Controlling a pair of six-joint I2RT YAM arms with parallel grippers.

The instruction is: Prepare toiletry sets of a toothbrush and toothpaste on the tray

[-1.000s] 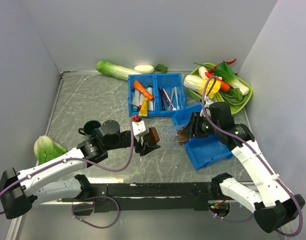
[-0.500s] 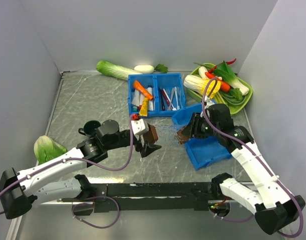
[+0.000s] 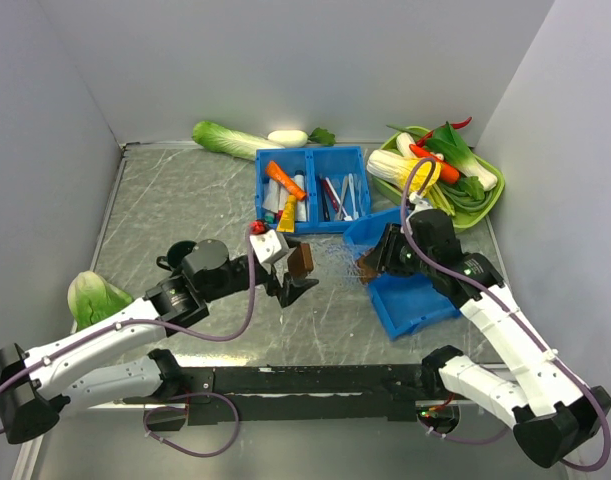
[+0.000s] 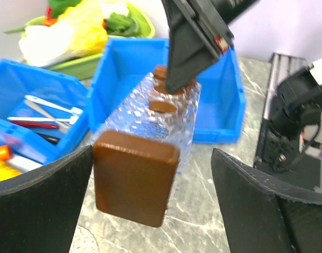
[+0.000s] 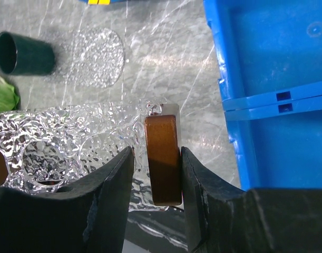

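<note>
You have one clear tray [image 3: 337, 262] up in the air between your two hands. Your left hand [image 3: 295, 282] stands wide open. One brown block [image 4: 134, 176] sits between its fingers, right against one finger and well apart from the other.

Your right hand [image 5: 156, 153] straddles a second brown block [image 5: 163, 158] at the tray's edge. One finger is against it and a thin gap shows on the other side, so you cannot tell whether it grips.

At the back are two blue compartments side by side. The left one [image 3: 270, 200] holds several tubes, among them the orange toothpaste tube [image 3: 282, 178] and the yellow toothpaste tube [image 3: 288, 214]. The right one [image 3: 357, 175] holds the one dark red toothbrush [image 4: 33, 125] among white sticks.

One more blue bin with two compartments is under your right arm. One dark green cup [image 5: 21, 52] stands near the left arm.
</note>
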